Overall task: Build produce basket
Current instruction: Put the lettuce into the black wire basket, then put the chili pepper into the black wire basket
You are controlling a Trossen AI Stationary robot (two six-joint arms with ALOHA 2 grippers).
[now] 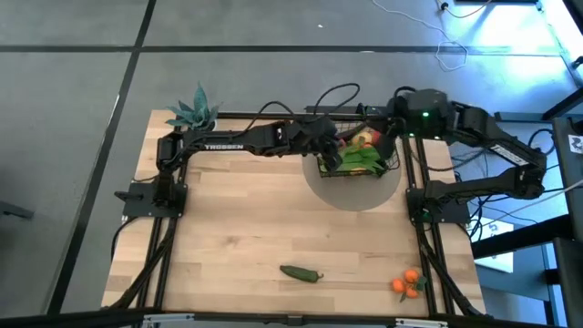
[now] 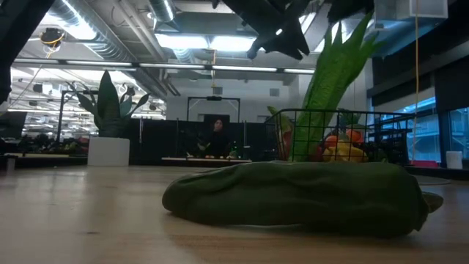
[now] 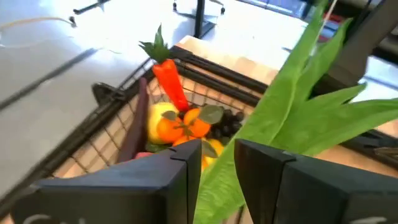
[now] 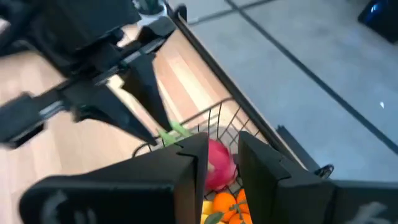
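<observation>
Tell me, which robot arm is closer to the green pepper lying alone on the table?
Left, though only slightly. The left gripper and right gripper both hang over the basket, across the table from the green pepper.

Light wooden desk (image 1: 237,228). At its far edge stands the black wire basket (image 1: 390,166); a spiky blue-green potted plant (image 1: 194,112) occupies the far left corner. Near the front edge lie a green pepper (image 1: 301,272) and, well apart, oranges (image 1: 409,283).

Colours on the pale striped wood worktop (image 1: 246,210)

Black mesh basket (image 3: 106,134) holds an orange carrot (image 3: 169,84), green corn (image 3: 292,118), pink-red radish (image 4: 219,163) (oranges (image 1: 409,282) and green pepper (image 1: 301,272) lie outside).
</observation>
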